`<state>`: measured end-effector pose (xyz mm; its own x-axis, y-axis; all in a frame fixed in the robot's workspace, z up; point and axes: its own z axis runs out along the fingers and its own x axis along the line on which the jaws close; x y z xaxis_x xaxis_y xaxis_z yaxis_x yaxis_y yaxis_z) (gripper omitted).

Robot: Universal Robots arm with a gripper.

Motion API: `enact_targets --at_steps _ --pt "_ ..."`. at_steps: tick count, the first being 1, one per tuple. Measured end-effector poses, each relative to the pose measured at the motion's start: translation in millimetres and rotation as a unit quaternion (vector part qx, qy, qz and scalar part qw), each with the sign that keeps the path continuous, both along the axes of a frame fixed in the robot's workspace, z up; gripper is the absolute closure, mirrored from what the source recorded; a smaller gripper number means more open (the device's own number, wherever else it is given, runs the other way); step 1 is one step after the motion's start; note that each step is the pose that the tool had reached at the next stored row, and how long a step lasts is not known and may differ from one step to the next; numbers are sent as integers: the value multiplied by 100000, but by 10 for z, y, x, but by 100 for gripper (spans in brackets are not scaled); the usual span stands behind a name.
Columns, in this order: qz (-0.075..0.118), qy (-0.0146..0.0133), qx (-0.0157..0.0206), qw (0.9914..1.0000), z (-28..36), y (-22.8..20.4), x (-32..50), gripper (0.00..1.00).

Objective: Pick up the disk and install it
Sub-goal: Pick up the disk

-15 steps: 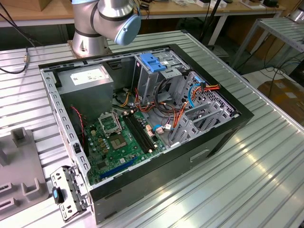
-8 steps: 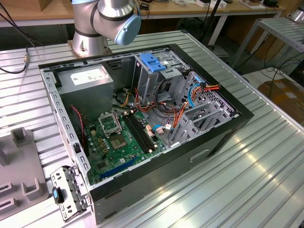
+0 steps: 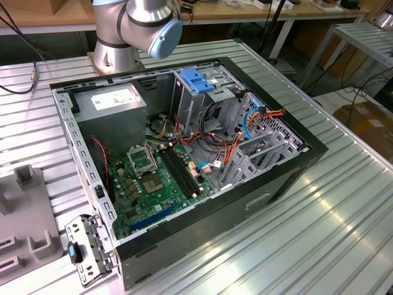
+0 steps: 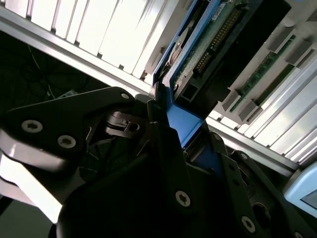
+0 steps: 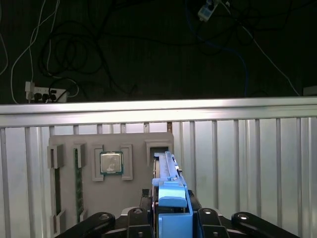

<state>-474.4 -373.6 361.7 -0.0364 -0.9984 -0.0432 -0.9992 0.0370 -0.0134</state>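
gripper (image 5: 172, 218) clamped on the disk (image 5: 167, 171)
likely stiff, dense, shock-shy; best held by the blue carrier edges (image 4: 184, 124), off the circuit board (image 4: 198, 54).

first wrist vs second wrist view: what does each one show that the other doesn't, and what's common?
First wrist view: a processor chip seated in the grey fixture tray, plus a power strip and cables in the dark past the table. Second wrist view: the disk from its board side, green circuit board and pin connector exposed. Both: the gripper shut on the disk's blue carrier, the tray and the ribbed table.
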Motion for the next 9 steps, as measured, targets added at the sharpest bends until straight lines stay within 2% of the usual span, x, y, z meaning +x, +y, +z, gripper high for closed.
enact_targets --at_steps 9 --pt "-2 10 -4 100000 107 0 0 63"
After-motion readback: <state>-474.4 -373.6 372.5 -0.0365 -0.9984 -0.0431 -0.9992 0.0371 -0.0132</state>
